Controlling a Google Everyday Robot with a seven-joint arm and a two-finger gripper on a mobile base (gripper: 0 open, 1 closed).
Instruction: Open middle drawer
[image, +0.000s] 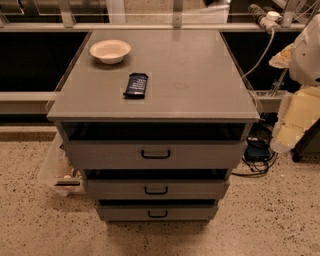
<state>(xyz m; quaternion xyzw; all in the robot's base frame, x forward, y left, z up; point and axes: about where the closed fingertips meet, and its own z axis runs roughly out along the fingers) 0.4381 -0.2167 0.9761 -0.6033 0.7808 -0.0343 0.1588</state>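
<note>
Tool (292, 125) noted at right edge of view, off the right side of the cabinet (235, 155) and well apart from all drawer fronts. Degree of opening: fully open. Nothing seen held.

Middle drawer (115, 190) located down and to the left of the tool. Second of three grey fronts, low and wide, small black loop handle (156, 190) at centre. Taller top drawer (110, 154) above it, lowest drawer (120, 213) below. Front appears pushed in; no pull-out evident.

Bowl (110, 51) and dark packet (136, 85) on the counter (200, 75), up and to the left of the tool.

Step judged: approach, handle not yet reached. Next move calls for bringing the tool down and across to the centre handle, keeping off the upper and lower handles, closing on the loop, then pulling straight outward.
</note>
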